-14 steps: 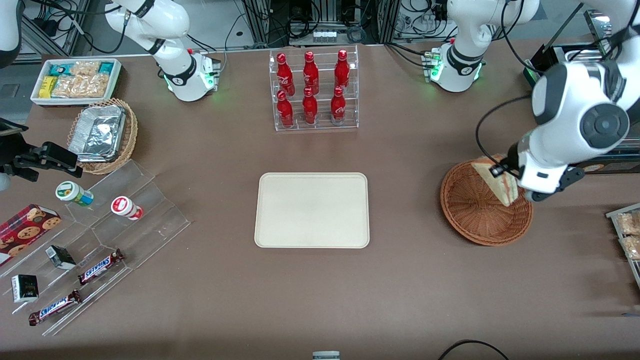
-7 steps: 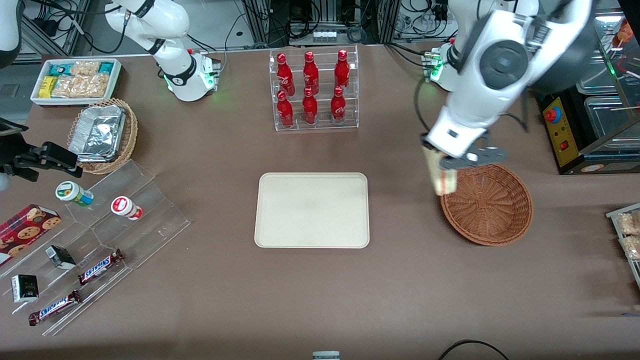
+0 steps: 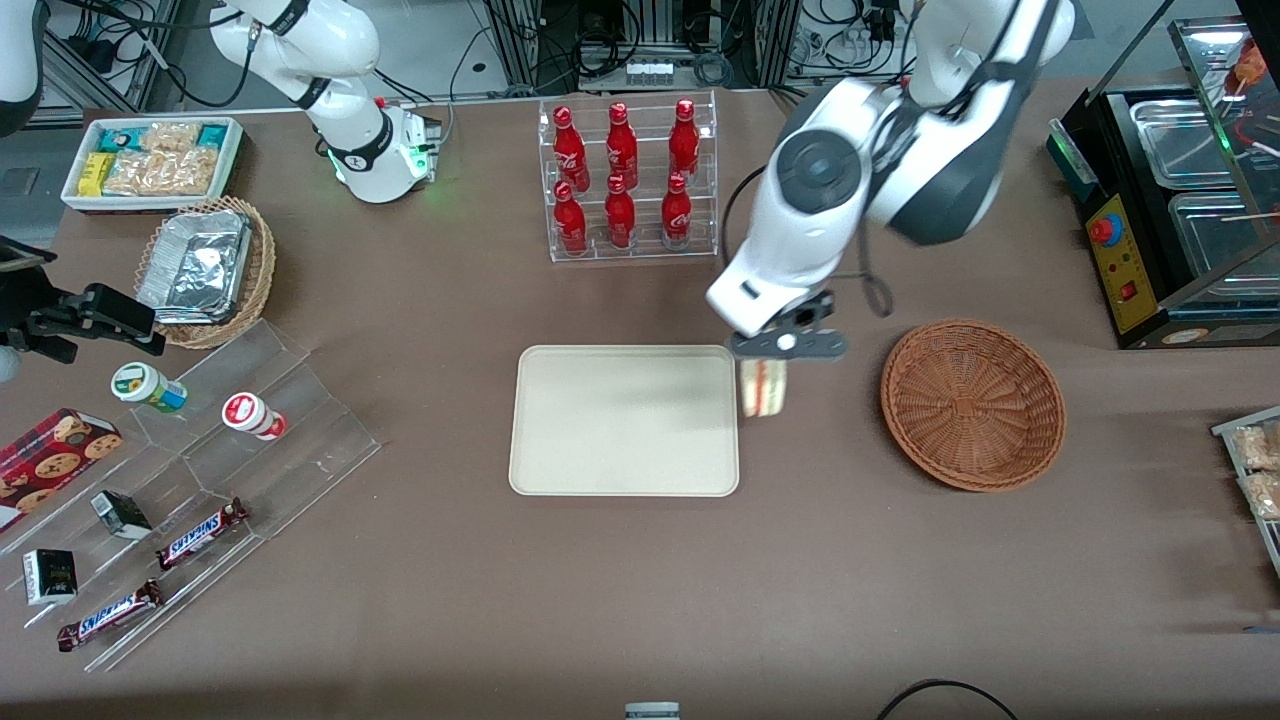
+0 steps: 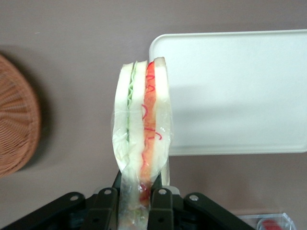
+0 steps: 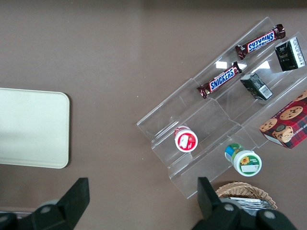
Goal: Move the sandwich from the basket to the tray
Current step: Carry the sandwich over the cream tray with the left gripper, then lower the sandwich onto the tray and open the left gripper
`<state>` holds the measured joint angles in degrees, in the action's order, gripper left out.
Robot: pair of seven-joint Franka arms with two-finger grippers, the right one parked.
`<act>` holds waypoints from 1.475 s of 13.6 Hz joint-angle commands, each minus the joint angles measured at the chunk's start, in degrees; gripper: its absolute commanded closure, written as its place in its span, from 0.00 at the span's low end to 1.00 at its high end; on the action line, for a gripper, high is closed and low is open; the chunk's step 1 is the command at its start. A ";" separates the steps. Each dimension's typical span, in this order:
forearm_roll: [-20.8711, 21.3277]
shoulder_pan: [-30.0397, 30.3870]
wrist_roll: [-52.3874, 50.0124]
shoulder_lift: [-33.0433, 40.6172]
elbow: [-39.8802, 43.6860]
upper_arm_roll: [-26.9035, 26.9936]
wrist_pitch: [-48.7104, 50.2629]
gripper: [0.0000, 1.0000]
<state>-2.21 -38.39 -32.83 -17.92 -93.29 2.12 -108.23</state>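
Your gripper (image 3: 765, 362) is clamped on the sandwich (image 3: 764, 388), which hangs above the table just beside the tray (image 3: 560, 470), well clear of the basket (image 3: 972, 404). Carry it over the tray's middle, lower gently, then release so it doesn't topple.

A wrapped sandwich (image 3: 765, 388) of white bread with red and green filling hangs upright, clamped in the gripper (image 3: 778, 352), just beside the edge of the bare cream tray (image 3: 624, 420). The round brown wicker basket (image 3: 972, 404) sits nearby on the table.
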 commanded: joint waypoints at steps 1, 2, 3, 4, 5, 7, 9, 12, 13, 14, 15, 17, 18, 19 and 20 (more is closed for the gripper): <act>-0.78 -3.08 -1.27 -6.06 2.77 0.87 -5.04 0.76; -0.78 -3.87 -1.27 -7.90 2.85 0.87 -6.97 0.77; -0.69 -4.06 -1.36 -9.23 2.85 0.87 -9.17 0.77; -0.60 -4.23 -1.27 -10.46 2.68 0.87 -11.54 0.77; -0.52 -4.41 -1.27 -11.43 2.50 0.87 -12.52 0.77; -0.34 -6.42 -1.27 -13.71 2.59 0.87 -12.62 0.77; -0.34 -6.69 -1.27 -15.56 2.68 0.87 -12.62 0.77; -0.69 -6.61 -1.00 -16.62 2.24 0.87 -16.12 0.77; -0.78 -6.78 -1.00 -17.23 2.33 0.87 -16.57 0.76; -0.87 -6.78 -1.00 -17.76 2.33 0.87 -17.09 0.76; -0.87 -6.69 -1.00 -18.03 2.33 0.87 -17.97 0.76; -0.87 -6.69 -1.18 -18.82 2.33 0.87 -19.55 0.76; -0.78 -6.69 -1.09 -19.26 2.33 0.87 -19.65 0.76; -0.78 -6.69 -1.09 -19.52 2.33 0.87 -20.08 0.74; -0.78 -6.69 -0.83 -19.70 2.33 0.87 -21.04 0.71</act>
<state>-2.38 -44.44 -33.61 -36.38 -92.54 2.30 -128.09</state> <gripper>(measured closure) 0.740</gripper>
